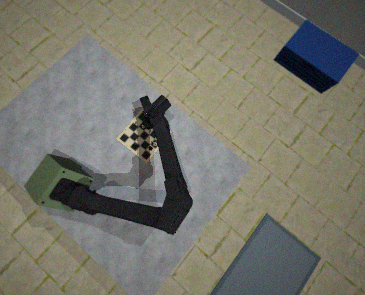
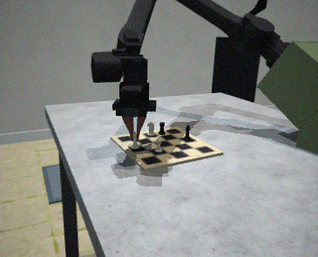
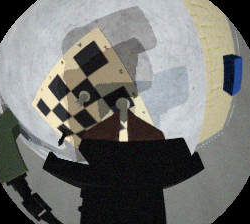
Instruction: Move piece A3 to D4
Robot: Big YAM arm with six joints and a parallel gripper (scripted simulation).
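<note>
A small chessboard (image 2: 166,149) lies on the grey table; it also shows in the overhead view (image 1: 140,139) and the wrist view (image 3: 85,87). My gripper (image 2: 134,131) stands upright over the board's near left edge, its brown fingers shut on a white piece (image 2: 135,143) whose base rests on the board. In the wrist view the white piece (image 3: 123,128) sits between the fingers. Another white piece (image 2: 159,145) stands just right of it, a third white piece (image 2: 151,129) behind. Two black pieces (image 2: 162,128) (image 2: 187,132) stand farther back.
The arm's green base (image 2: 305,95) stands at the table's right side. The table's left edge (image 2: 61,156) is close to the board. A blue box (image 1: 316,55) and a grey mat (image 1: 270,261) lie on the floor away from the table.
</note>
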